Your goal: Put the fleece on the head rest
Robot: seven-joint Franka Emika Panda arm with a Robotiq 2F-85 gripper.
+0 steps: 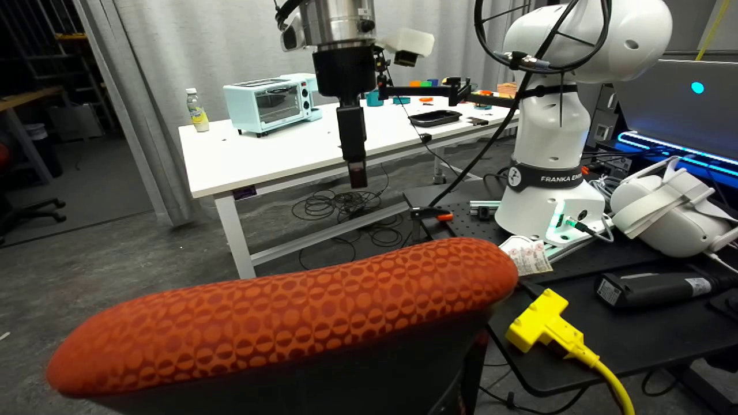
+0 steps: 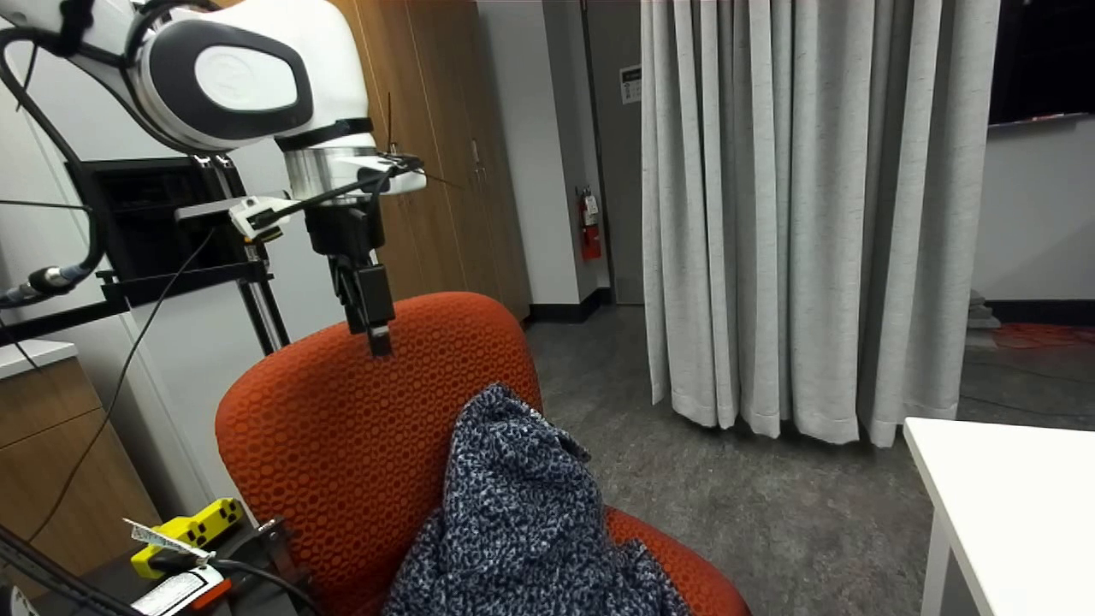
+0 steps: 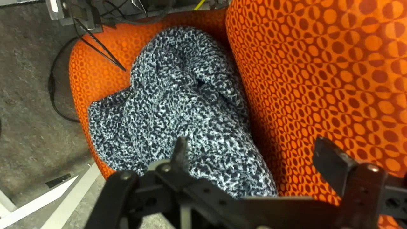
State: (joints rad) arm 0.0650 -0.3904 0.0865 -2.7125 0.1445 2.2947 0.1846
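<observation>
Curtains (image 2: 796,214), grey, hang in both exterior views. The white surface (image 1: 248,158) stands before them in an exterior view. The arm (image 1: 548,132) reaches over the seat (image 3: 92,79) with its end pointing down. The head rest (image 1: 294,314) is orange-red, patterned, and upright along the seat's rear. The fleece (image 3: 184,108) lies bunched on the seat, beside the head rest; whether the two touch cannot be told. The oven (image 1: 277,104), pale blue, sits on the white surface. The plug (image 1: 542,321), yellow, lies near the head rest. The bottle (image 1: 199,113) stands upright beside the oven. The fingers (image 3: 332,165) are set wide, higher than the fleece and apart from it; in the wrist view one overlaps the fleece, the other the head rest.
</observation>
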